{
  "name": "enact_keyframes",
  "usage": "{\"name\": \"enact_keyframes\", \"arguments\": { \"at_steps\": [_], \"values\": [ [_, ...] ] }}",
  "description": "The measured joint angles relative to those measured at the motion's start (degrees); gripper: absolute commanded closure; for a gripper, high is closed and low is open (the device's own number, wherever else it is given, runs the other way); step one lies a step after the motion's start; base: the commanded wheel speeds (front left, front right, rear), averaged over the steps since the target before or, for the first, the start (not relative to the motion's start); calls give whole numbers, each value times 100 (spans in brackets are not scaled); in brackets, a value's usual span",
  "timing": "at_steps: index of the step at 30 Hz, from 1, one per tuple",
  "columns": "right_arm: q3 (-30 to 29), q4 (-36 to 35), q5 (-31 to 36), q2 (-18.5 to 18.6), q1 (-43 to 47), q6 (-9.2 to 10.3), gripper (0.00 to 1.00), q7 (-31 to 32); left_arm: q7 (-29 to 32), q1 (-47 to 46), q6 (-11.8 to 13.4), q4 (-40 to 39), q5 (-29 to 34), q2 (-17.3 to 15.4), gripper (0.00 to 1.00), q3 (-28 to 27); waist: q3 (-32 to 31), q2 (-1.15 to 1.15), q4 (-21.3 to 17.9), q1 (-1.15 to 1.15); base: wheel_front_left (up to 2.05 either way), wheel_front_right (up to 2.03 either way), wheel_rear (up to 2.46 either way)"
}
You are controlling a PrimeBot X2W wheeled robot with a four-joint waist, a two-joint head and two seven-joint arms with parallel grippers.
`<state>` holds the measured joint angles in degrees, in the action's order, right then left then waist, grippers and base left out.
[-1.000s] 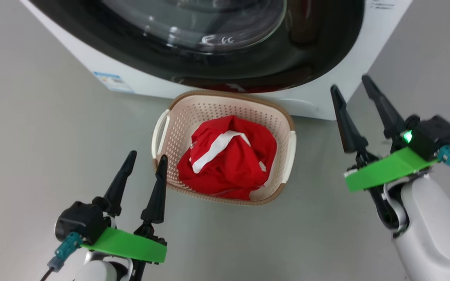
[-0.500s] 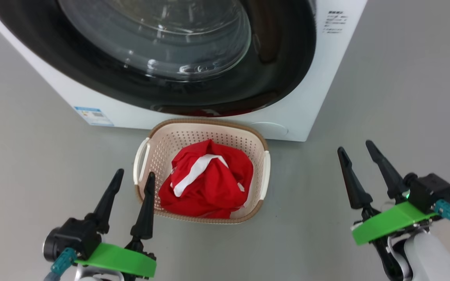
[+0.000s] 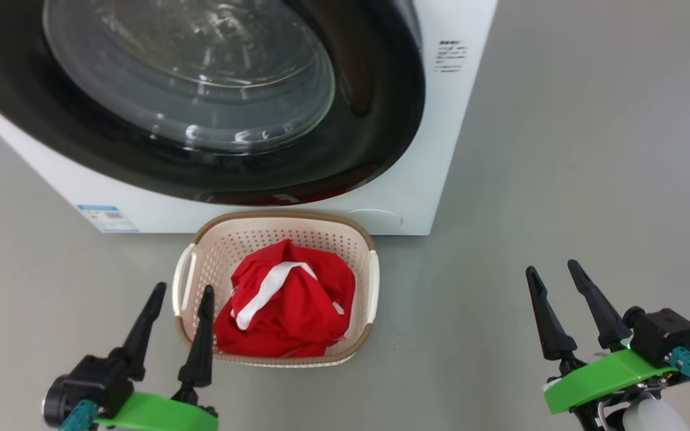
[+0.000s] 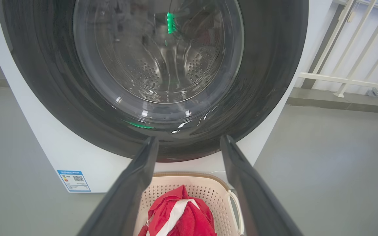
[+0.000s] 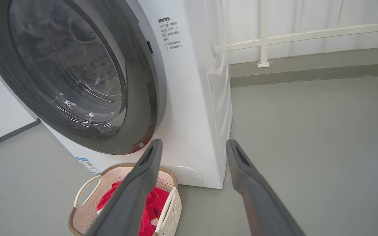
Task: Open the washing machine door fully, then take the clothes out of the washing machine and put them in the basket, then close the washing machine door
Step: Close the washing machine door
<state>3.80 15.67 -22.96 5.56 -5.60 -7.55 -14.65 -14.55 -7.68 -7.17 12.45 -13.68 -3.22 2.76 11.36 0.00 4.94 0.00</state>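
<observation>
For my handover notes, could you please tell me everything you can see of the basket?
The basket is a small, rounded-rectangular tub of cream perforated plastic with a brown woven-look rim and a white loop handle on each side. It stands upright on the grey floor, close before the washing machine. The red clothes with a white stripe lie heaped inside.

We see a grey floor (image 3: 560, 149) spreading out, with a white railing (image 5: 263, 32) at one o'clock in the right wrist view.
</observation>
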Motion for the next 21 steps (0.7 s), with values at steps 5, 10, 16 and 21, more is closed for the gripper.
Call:
{"name": "enact_keyframes", "arguments": {
  "at_steps": [5,10,16,21],
  "values": [
    [-101,-36,0,-18,140,0,0,1,0,169,0,-56,4,-29,0,-114,-83,0,-152,0,0,0,0],
    [-174,-56,0,-24,323,0,0,1,0,266,0,-89,7,-62,0,-278,-182,0,-264,0,0,0,0],
    [-307,-84,0,-37,528,0,0,1,1,464,0,-114,13,-62,0,-330,-296,0,-375,0,0,0,0],
    [-319,-92,0,-52,584,0,0,1,1,541,0,-123,46,-59,0,-318,-353,0,-444,0,0,0,0]
  ]
}}
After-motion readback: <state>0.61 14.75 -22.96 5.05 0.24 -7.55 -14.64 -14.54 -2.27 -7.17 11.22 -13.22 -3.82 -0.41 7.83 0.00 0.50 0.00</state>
